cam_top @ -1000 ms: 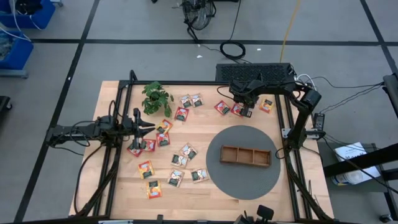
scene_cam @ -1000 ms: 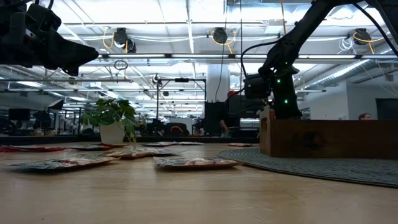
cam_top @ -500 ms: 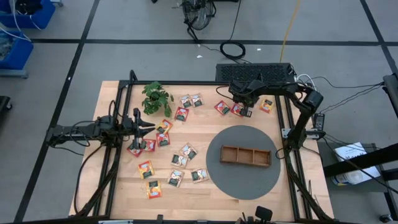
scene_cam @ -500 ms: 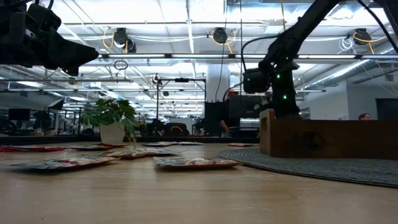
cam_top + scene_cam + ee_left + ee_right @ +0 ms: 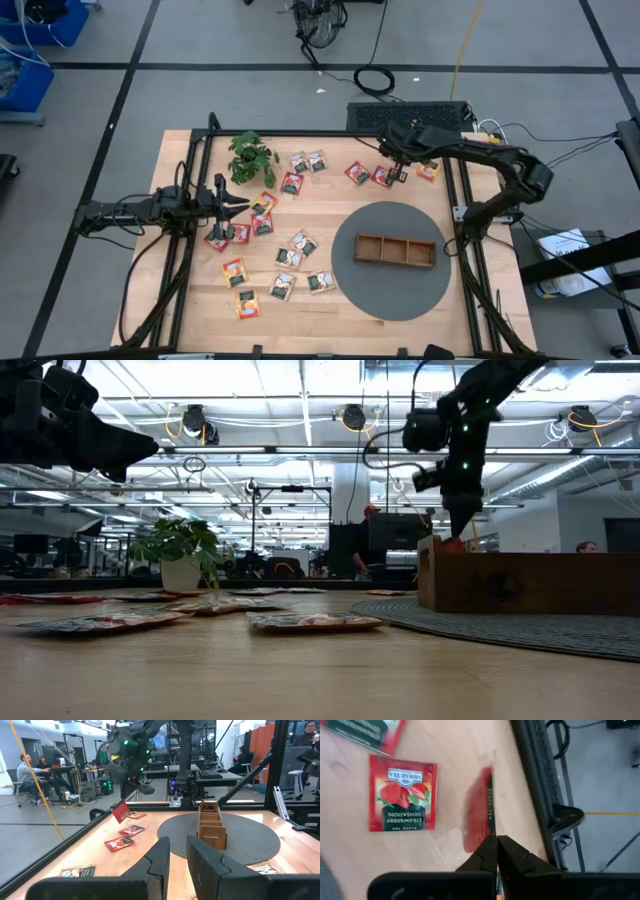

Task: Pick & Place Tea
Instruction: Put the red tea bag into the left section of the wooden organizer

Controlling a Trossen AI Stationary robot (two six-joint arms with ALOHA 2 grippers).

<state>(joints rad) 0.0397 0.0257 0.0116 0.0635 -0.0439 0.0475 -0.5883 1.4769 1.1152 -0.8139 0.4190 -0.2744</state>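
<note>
Tea sachets (image 5: 262,223) lie scattered flat over the counter (image 5: 320,215), most of them from 9 to 12 o'clock of the round grey mat (image 5: 375,290). The mat occupies the 4 o'clock sector of the counter. A long wooden tray (image 5: 395,250) with three compartments rests at its centre. A small green plant (image 5: 251,156) stands at 11 o'clock.

The left gripper (image 5: 232,200) hovers at 9 o'clock above the sachets, fingers (image 5: 160,857) nearly together, nothing between them.

The right gripper (image 5: 397,172) is at 1 o'clock, raised off the counter. Its fingers are clamped on the edge of one red sachet (image 5: 479,809), which hangs clear of the surface. A second red strawberry sachet (image 5: 402,796) lies flat just beside it. An orange sachet (image 5: 429,170) lies near the counter's 1 o'clock edge.
</note>
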